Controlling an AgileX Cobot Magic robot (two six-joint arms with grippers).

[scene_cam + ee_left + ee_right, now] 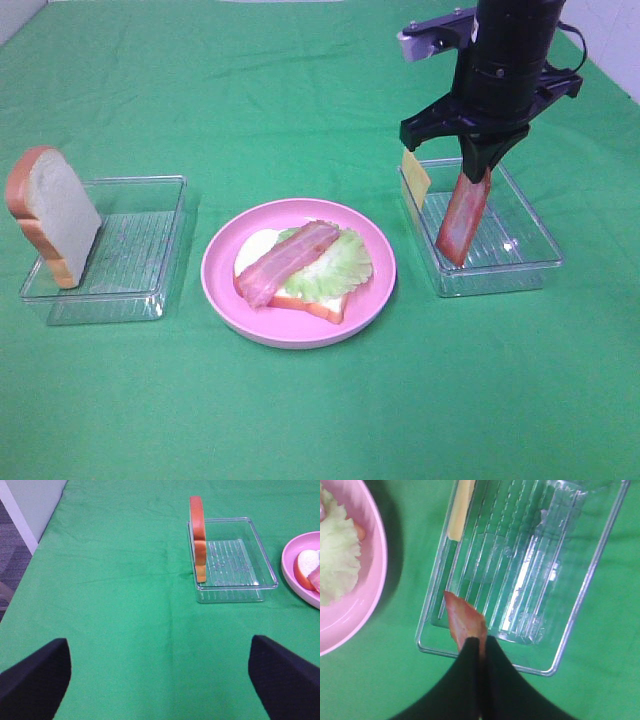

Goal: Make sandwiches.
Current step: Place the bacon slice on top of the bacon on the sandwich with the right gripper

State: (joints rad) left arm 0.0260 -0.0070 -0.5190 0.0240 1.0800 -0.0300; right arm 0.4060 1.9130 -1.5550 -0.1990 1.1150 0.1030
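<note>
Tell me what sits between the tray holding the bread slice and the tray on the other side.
The pink plate carrying the half-built sandwich sits between them. The high exterior view shows it.

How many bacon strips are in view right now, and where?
2. One reddish-pink bacon strip lies across the pale green lettuce leaf on the round pink plate; the other strip hangs from the right gripper over the right clear plastic tray. More may hide beneath.
</note>
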